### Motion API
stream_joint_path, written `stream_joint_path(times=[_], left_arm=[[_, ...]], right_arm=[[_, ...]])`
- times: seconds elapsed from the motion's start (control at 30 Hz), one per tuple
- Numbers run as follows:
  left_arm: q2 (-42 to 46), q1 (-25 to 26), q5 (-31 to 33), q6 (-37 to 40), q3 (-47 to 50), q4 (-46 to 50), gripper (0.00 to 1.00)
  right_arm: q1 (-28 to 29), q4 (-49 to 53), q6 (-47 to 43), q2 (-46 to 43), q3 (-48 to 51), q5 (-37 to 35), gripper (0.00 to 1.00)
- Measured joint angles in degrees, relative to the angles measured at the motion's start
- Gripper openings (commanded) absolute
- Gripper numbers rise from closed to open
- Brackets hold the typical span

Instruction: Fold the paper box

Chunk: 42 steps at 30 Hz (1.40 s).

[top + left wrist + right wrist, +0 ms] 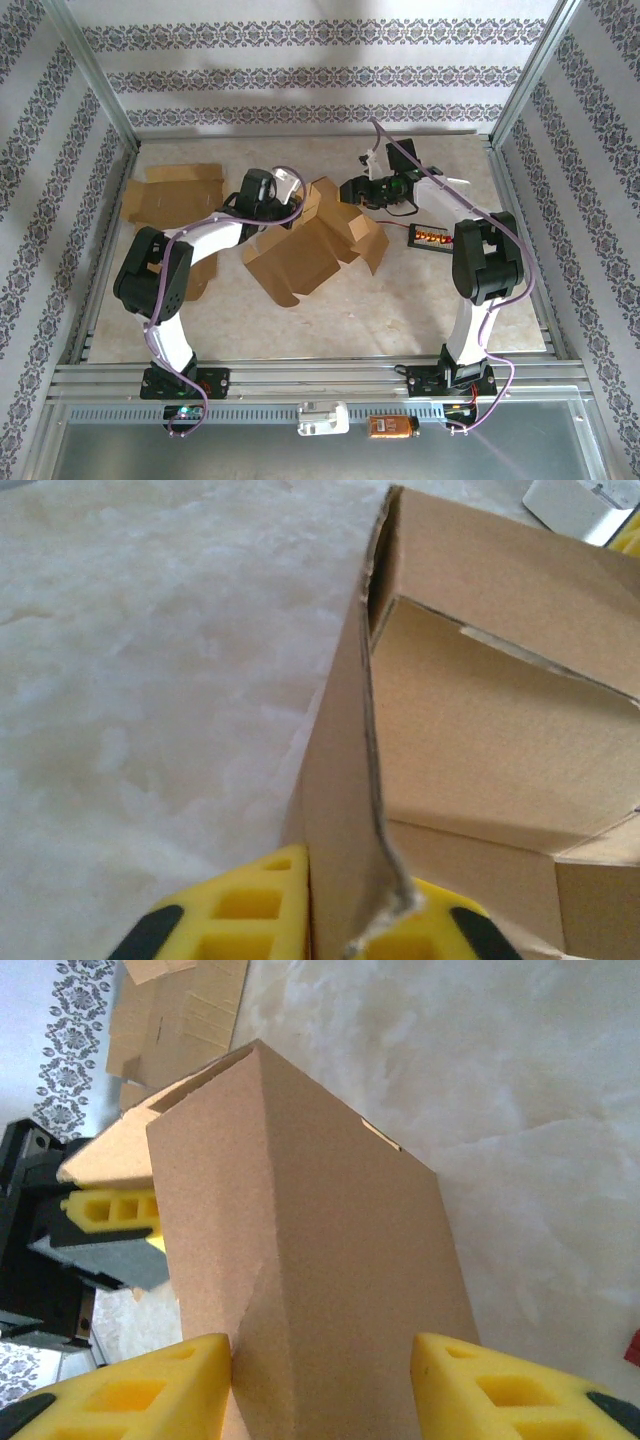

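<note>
- While the box (310, 250) sits partly folded at mid-worktop (420, 310), both arms reach it from either side.
- Left gripper (350, 915): fingers (240, 905) pinched together on an upright box wall, seen edge-on between them.
- Right gripper (320, 1385): fingers (150, 1395) well apart, straddling a box corner; one touches the card, but I cannot tell whether they grip it.
- Flat blank (170, 195) lies far left.

The paper box (300, 1220) is seen as matt, finely grained brown cardboard, frayed at one cut edge. The table top (150, 680) is finished smooth, marbled and faintly glossy. The fingers (130, 1390) of the right gripper (320, 1345) are moulded in matt yellow plastic.
</note>
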State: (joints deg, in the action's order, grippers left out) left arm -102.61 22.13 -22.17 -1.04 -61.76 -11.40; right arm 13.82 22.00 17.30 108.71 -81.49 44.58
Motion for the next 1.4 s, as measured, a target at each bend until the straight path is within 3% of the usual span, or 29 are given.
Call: stream_joint_path(times=[0.13, 0.27, 0.4, 0.47, 0.63, 0.9, 1.03, 1.17, 1.4], left_arm=[[1.14, 0.92, -1.25, -4.22, 4.76, -5.62, 0.32], [0.87, 1.14, -4.68, -5.44, 5.55, -6.47, 0.37], [0.87, 1.11, -5.7, -4.15, 5.38, -6.12, 0.45], [0.92, 1.09, -5.64, -2.97, 5.27, -5.75, 0.55], [3.1, 0.22, -5.77, -0.63, 5.77, -5.09, 0.63], [15.65, -4.74, -8.59, -0.68, 10.97, -5.35, 0.69], [18.73, -10.54, -9.14, -2.27, 10.95, -5.92, 0.72], [14.45, -15.17, -5.84, -0.24, 2.71, 0.72, 0.63], [-0.22, -15.45, -1.9, 4.92, -14.51, 9.84, 0.59]], right_arm=[[0.33, -1.01, 0.0, -0.42, 0.72, -0.24, 0.5], [0.33, -1.44, -0.02, -0.63, 1.05, -0.48, 0.51], [0.33, -1.64, -0.11, -1.16, 1.36, -1.6, 0.51], [0.33, -1.68, -0.39, -1.42, 1.4, -2.16, 0.51], [0.33, -1.68, -1.11, -1.84, 1.42, -3.45, 0.51], [0.33, -1.44, -2.62, -2.16, 1.42, -4.57, 0.51], [0.68, -1.42, -3.1, -2.16, 1.42, -4.74, 0.51], [1.46, -1.09, -3.78, -2.19, 1.42, -4.72, 0.51], [1.73, -0.55, -4.02, -2.6, 1.42, -4.98, 0.51]])
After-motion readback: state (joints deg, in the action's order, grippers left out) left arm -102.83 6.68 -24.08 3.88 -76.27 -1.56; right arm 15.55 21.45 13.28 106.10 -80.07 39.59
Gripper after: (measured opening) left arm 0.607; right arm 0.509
